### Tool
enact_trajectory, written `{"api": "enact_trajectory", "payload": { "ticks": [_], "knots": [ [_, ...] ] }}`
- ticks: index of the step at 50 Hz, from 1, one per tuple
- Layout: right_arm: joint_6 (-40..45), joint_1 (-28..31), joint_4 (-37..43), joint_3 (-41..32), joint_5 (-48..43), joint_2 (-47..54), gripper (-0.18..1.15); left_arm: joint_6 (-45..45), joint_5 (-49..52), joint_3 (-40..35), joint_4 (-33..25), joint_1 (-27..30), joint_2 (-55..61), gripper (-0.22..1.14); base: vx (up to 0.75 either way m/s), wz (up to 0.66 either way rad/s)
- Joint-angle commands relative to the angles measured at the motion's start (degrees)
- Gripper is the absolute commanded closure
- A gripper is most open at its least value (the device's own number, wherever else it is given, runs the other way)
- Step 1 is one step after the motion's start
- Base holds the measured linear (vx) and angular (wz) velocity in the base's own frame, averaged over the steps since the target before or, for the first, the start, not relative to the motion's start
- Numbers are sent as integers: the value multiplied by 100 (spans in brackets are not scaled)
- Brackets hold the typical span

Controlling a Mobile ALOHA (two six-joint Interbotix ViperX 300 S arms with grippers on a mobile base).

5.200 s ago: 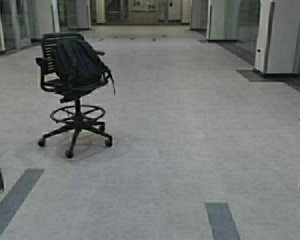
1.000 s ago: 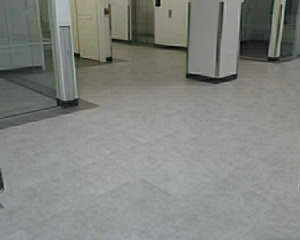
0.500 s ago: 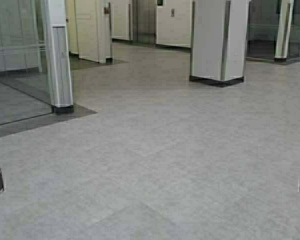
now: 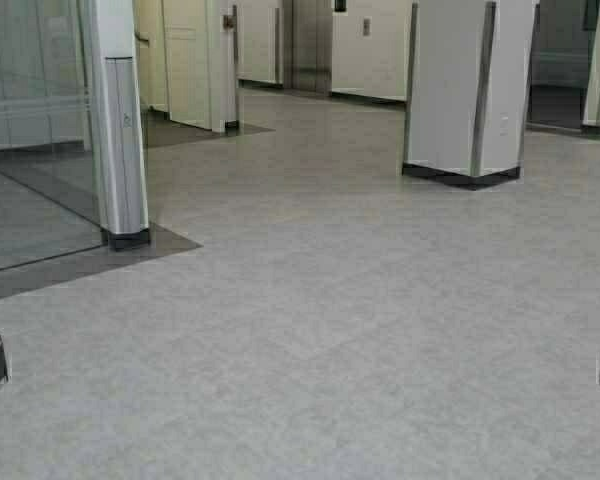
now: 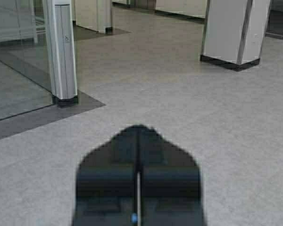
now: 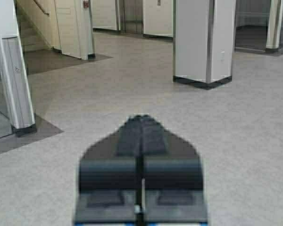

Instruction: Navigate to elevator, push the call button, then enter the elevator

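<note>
Grey tiled floor (image 4: 360, 330) filling view. White pillar (image 4: 467, 90) standing far right, glass partition post (image 4: 118, 130) left. Elevator (image 4: 310, 45) showing at far end of floor; call button (image 4: 366, 27) on white wall beside it. Left gripper (image 5: 138, 136), right gripper (image 6: 141, 125) both pressed closed, gripping nothing, pointing forward.

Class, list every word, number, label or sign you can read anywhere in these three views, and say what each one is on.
No text can be read in any view.
The small mark on the glass-wall post: too small to read.
The small mark on the white pillar: too small to read.
The dark panel above the elevator: blurred, unreadable.
</note>
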Motion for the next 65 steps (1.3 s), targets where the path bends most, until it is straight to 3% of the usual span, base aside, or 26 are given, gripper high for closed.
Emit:
{"api": "enact_trajectory", "payload": {
  "ticks": [1,65],
  "knots": [
    [9,9,-9,-105,-53,62,92,-9,-35,-79,-18,9,35,90,74,-2],
    [44,9,-9,-26,-44,97,92,-18,-62,53,-70,9,-176,90,77,-2]
  ]
}}
